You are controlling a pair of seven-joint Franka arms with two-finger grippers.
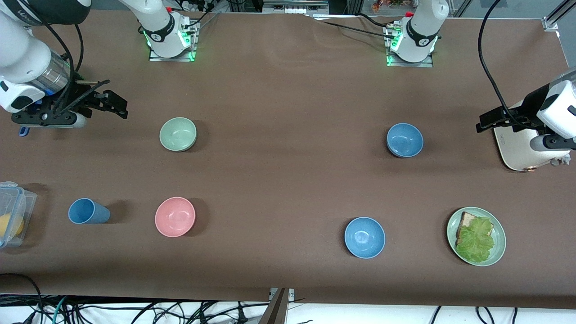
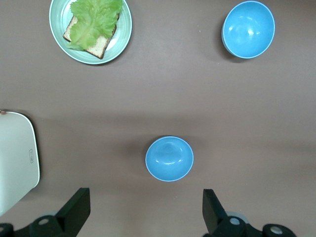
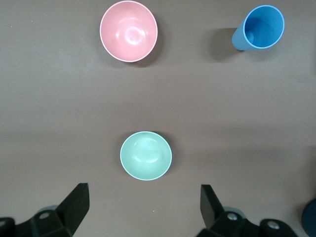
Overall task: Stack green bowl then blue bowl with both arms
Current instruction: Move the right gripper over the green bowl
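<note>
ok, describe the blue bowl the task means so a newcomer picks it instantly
Start at the left arm's base; the blue bowl sits on the brown table in front of it. A second bowl lies nearer the front camera, beside the lettuce plate; ours is the duller steel blue, not that brighter sky blue.

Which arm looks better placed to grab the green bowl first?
The right arm. Its open right gripper hangs at the green bowl's end of the table; the left gripper is by the blue bowl.
</note>
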